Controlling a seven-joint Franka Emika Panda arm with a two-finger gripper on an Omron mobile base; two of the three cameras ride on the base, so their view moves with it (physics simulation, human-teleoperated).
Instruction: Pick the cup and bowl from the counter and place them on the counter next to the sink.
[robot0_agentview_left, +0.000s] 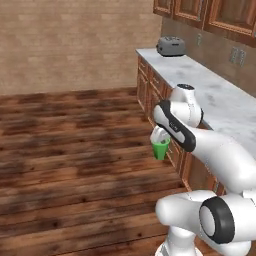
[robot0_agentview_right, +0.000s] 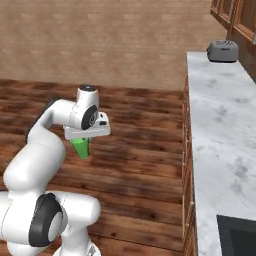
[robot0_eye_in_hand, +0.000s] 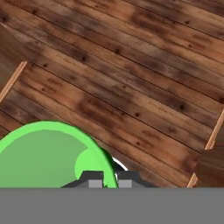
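My gripper (robot0_agentview_left: 160, 143) is shut on the rim of the small bright green cup (robot0_agentview_left: 161, 150), which hangs below the hand over the wooden floor, left of the cabinet fronts. The right base view shows the cup (robot0_agentview_right: 81, 147) under the gripper (robot0_agentview_right: 83, 141), well away from the white marble counter (robot0_agentview_right: 220, 120). In the hand view the cup (robot0_eye_in_hand: 43, 153) opens at lower left, its rim pinched between the fingertips (robot0_eye_in_hand: 94, 178) of the gripper (robot0_eye_in_hand: 106, 179). The bowl is out of view. A black inset (robot0_agentview_right: 236, 234) lies in the counter's near end; I cannot tell whether it is the sink.
A grey toaster (robot0_agentview_left: 170, 46) stands at the far end of the counter (robot0_agentview_left: 215, 85), also seen in the right base view as the toaster (robot0_agentview_right: 222, 51). Wooden wall cabinets (robot0_agentview_left: 210, 15) hang above. A brick wall (robot0_agentview_left: 70, 45) closes the far side of the plank floor (robot0_agentview_left: 75, 150).
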